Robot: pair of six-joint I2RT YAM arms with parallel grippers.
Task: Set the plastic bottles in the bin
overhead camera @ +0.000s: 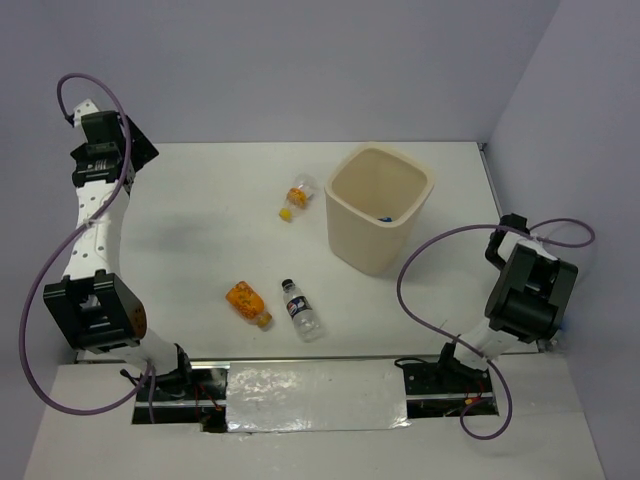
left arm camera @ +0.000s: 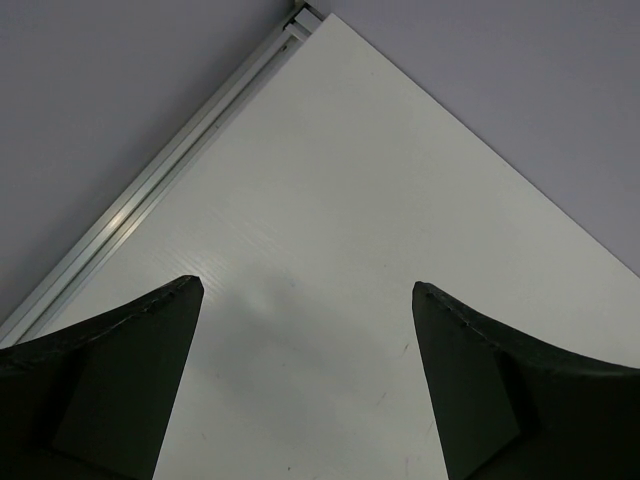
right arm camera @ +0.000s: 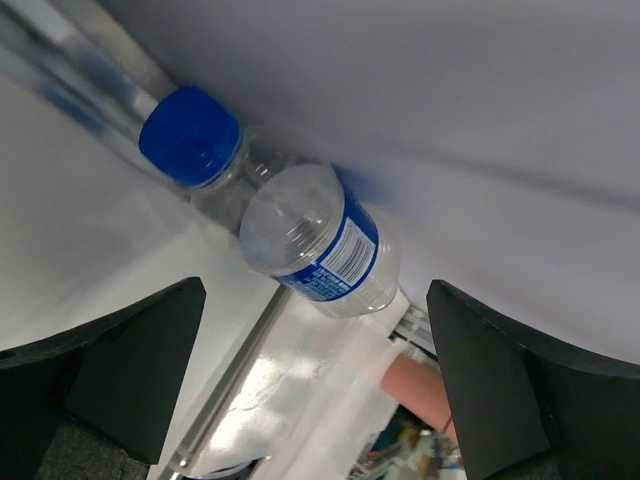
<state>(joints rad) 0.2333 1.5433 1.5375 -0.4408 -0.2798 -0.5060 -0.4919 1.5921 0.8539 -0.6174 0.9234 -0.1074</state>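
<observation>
Left wrist view: the left pincer (left arm camera: 305, 290) is spread wide with nothing between its jaws, hanging over a bare corner of the white table (left arm camera: 330, 180), where a metal rail (left arm camera: 150, 190) runs along the edge ahead of it. Right wrist view: the right pincer (right arm camera: 315, 288) is also spread wide and grips nothing. Ahead of it, against the grey wall (right arm camera: 480, 120) and beyond the table edge, lies a clear bottle with a blue label (right arm camera: 335, 255), with a blue cap (right arm camera: 190, 135) just beside it; whether they belong to one bottle or two cannot be told. Top external view: three of the task bottles lie on their sides on the table, well apart from both pincers. The orange bottle (overhead camera: 247, 303) and the dark-cap bottle (overhead camera: 302, 311) lie near each other but not touching, far to the right of the left pincer and closer to the arm bases. The yellow-cap bottle (overhead camera: 297, 196) lies farther back, between the left pincer and the bin (overhead camera: 378, 208), near the bin's wall. The cream bin stands upright to the left of the right pincer, much closer to it than to the left one, with a small blue thing (overhead camera: 385, 215) inside.
</observation>
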